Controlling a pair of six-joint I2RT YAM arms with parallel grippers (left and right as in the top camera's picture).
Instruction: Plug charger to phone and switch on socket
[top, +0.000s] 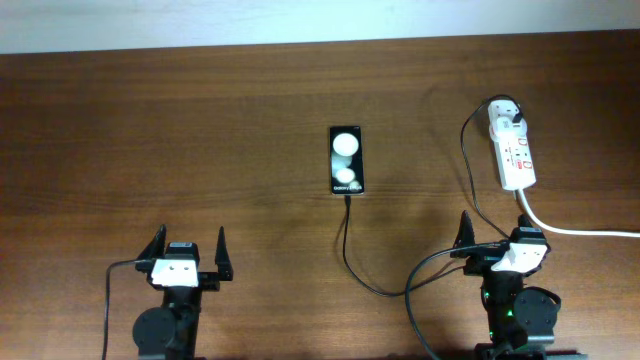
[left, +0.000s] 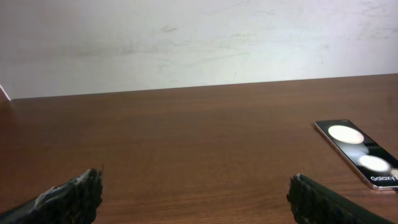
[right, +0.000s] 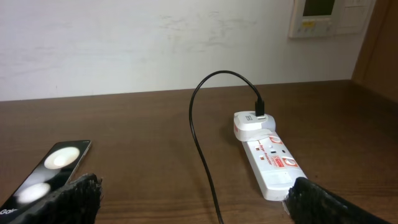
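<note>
Both wide, empty: left claw (top: 190, 245), right claw (top: 497, 238) — phone (top: 347, 160) ahead between them, socket (top: 512, 150) beyond right claw.

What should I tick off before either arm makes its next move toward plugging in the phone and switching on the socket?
1. Left gripper open and empty: ok.
2. Right gripper open and empty: ok.
3. Phone lying flat on the table, nothing on top of it: ok.
4. Charger white plug sitting in the socket: ok.
5. Connector tip inserted in the phone: cannot tell; the cable reaches the phone's near edge, but the joint is too small to judge.
6. Socket switched on: cannot tell.
</note>
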